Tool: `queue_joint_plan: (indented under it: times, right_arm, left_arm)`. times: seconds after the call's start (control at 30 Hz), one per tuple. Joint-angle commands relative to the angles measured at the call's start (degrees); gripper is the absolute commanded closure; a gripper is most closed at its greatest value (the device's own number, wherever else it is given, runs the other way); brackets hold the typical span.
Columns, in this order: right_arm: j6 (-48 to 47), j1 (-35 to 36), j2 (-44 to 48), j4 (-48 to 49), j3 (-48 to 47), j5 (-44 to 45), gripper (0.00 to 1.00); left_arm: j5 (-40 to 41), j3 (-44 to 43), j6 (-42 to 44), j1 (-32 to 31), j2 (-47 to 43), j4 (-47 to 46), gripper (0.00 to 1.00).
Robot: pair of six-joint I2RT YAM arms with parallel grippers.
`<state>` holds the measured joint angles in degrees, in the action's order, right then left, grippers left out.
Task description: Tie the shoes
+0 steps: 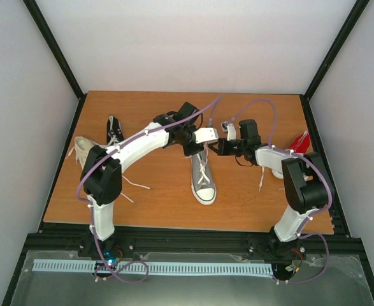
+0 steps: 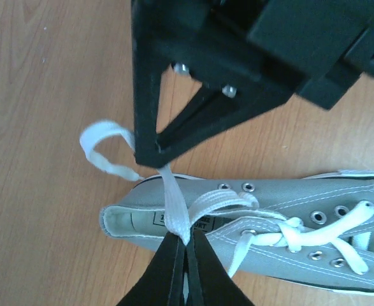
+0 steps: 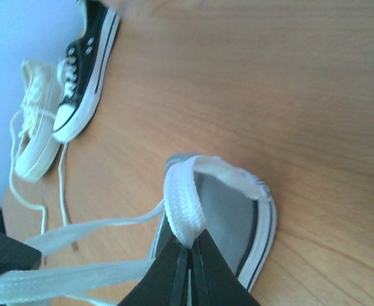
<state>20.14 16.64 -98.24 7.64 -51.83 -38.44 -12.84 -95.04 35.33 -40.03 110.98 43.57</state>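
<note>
The grey shoe [image 1: 203, 180] lies mid-table with its white toe cap toward the near edge. My left gripper [image 1: 194, 148] hovers over its ankle opening. In the left wrist view the left gripper [image 2: 187, 241] is shut on a white lace [image 2: 173, 203] above the grey shoe [image 2: 314, 199]. My right gripper [image 1: 220, 147] is just right of the shoe's heel. In the right wrist view the right gripper [image 3: 188, 246] is shut on a folded lace loop [image 3: 183, 201] in front of the shoe's heel [image 3: 234, 220]. Both laces run slack near the grippers.
A black shoe [image 1: 114, 130] and a cream shoe [image 1: 80, 150] lie at the left of the table, also in the right wrist view [image 3: 85, 64] [image 3: 36, 131]. A red shoe [image 1: 299, 141] sits behind the right arm. Loose laces trail at the left.
</note>
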Motion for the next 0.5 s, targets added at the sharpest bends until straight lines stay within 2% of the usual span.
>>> queue_joint_plan:
  times: [0.0, 0.13, 0.2, 0.33, 0.47]
  right_arm:
    - [-8.21, 1.07, -1.94, -7.68, -4.30, -10.23, 0.97]
    - [-17.25, 2.23, -4.58, -17.03, -7.52, -17.72, 0.96]
    - [-20.01, 2.34, -4.58, -19.24, -7.41, -20.78, 0.92]
    - [-23.72, 2.25, -2.77, -24.55, -7.38, -16.99, 0.76]
    - [-18.32, 0.44, 0.46, -22.03, -5.03, -9.37, 0.55]
  left_arm:
    - [-4.61, 0.70, -1.52, -0.24, -2.09, 1.76, 0.99]
    - [-4.04, 0.73, -1.74, -0.26, -2.18, 1.35, 0.99]
    - [-4.34, 0.72, -2.01, -0.23, -2.19, 1.45, 0.99]
    - [-4.42, 1.13, -2.28, -0.25, -2.55, 1.32, 0.99]
    - [-4.43, 1.58, -2.70, -0.27, -3.17, 1.11, 0.99]
